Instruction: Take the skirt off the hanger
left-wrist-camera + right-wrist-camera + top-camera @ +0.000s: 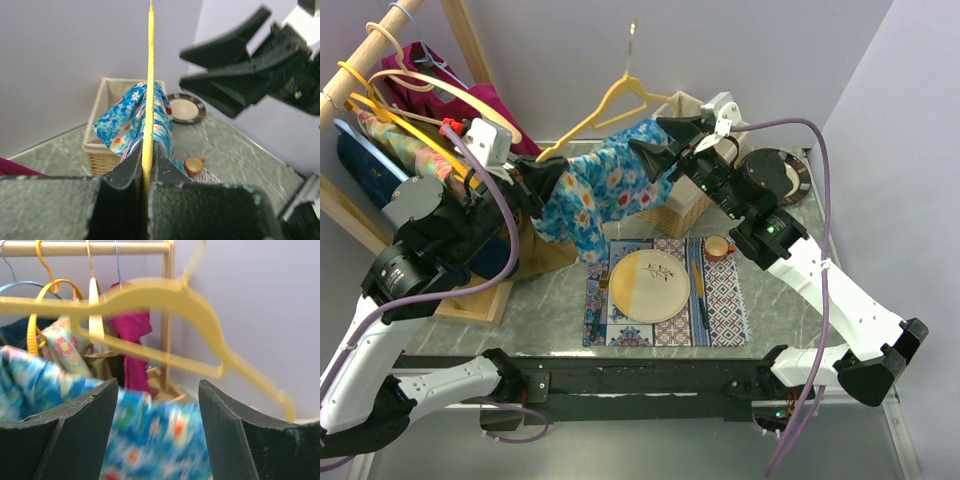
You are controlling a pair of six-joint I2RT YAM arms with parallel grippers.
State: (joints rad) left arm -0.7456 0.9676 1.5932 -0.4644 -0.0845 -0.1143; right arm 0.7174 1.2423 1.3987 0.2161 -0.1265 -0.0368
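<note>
Closest to the lens on the left wrist cam, the left gripper is pressed tight on the yellow hanger. It's pinching the hanger edge-on, so the hanger reads as a thin vertical line up the middle of the frame. The right gripper has its jaws spread wide with nothing pinched yet. The blue floral skirt is a blur in and beyond the gap, and the hanger crosses above the fingers.

In the top view the skirt is up in the air, draped on the hanger between the two grippers, just in front of the wicker basket.

How I'd handle this bit: get the right jaws around a decent bunch of fabric only, well clear of the hanger's arm, then clamp. Keep the left pinch firm so the hanger can't swing. Pull along the arm toward its free end rather than straight down, or the waist will probably snag.

Orientation in the top view: the hanger's long axis runs from left-centre up toward the right, hook pointing at the top edge. The skirt follows that line, and its loose end sags toward the lower left by the placemat corner. Can't tell if it touches.
</note>
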